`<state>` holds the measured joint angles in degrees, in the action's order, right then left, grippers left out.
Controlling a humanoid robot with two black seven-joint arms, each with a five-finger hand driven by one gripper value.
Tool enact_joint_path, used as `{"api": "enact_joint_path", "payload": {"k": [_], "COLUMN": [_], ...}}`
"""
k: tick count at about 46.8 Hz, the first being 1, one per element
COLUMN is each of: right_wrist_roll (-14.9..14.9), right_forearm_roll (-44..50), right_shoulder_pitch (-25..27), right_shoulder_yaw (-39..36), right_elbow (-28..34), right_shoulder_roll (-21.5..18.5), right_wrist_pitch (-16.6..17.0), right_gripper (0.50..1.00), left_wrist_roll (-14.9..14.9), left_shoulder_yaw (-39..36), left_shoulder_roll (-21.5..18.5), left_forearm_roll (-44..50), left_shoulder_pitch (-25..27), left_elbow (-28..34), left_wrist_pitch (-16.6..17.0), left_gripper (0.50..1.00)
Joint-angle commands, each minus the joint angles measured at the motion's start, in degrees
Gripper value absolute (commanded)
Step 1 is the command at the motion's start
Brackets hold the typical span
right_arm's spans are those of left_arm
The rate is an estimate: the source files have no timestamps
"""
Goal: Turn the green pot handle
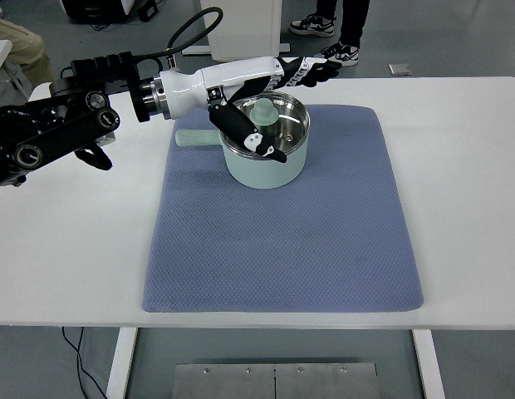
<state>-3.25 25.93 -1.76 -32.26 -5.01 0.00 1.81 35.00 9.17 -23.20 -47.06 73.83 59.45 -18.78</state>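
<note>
Left hand spread open over the green pot, holding nothing.

I see the left hand (262, 96) with its fingers (311, 70) stretched out flat past the far rim of the green pot (266, 141), while the thumb (245, 133) angles down across the pot's near-left side; whether it touches the glass lid (270, 123) I cannot tell. Nothing is gripped. The pot sits on the far part of the blue mat (282, 224), its handle (197, 139) pointing left, just under my wrist. The mat lies on the white table (465, 191). Beyond the table stand a cardboard box, mostly hidden by the arm, and a person's shoes (324, 37). The left arm (66, 133) comes in from the left edge, forearm roughly level, reaching right over the pot.
</note>
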Motion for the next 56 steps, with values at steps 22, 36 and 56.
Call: {"api": "enact_joint_path", "payload": {"k": [22, 36, 56], "right_wrist_roll": [0.0, 0.0, 0.0], "right_forearm_roll": [0.0, 0.0, 0.0], "right_shoulder_pitch": [0.0, 0.0, 0.0], "right_shoulder_yaw": [0.0, 0.0, 0.0], "right_elbow": [0.0, 0.0, 0.0], "right_shoulder_roll": [0.0, 0.0, 0.0], "right_wrist_pitch": [0.03, -0.06, -0.06], "right_gripper": [1.0, 1.0, 1.0], "left_wrist_roll": [0.0, 0.0, 0.0], "left_shoulder_yaw": [-0.2, -0.2, -0.29], "left_shoulder_roll": [0.17, -0.09, 1.14], "left_forearm_roll": [15.68, 22.97, 35.89], "left_shoulder_pitch": [-2.73, -4.05, -7.13], "left_elbow": [-2.67, -5.22, -8.91], "left_wrist_pitch": [3.31, 3.66, 6.12], "left_gripper": [1.0, 1.0, 1.0]}}
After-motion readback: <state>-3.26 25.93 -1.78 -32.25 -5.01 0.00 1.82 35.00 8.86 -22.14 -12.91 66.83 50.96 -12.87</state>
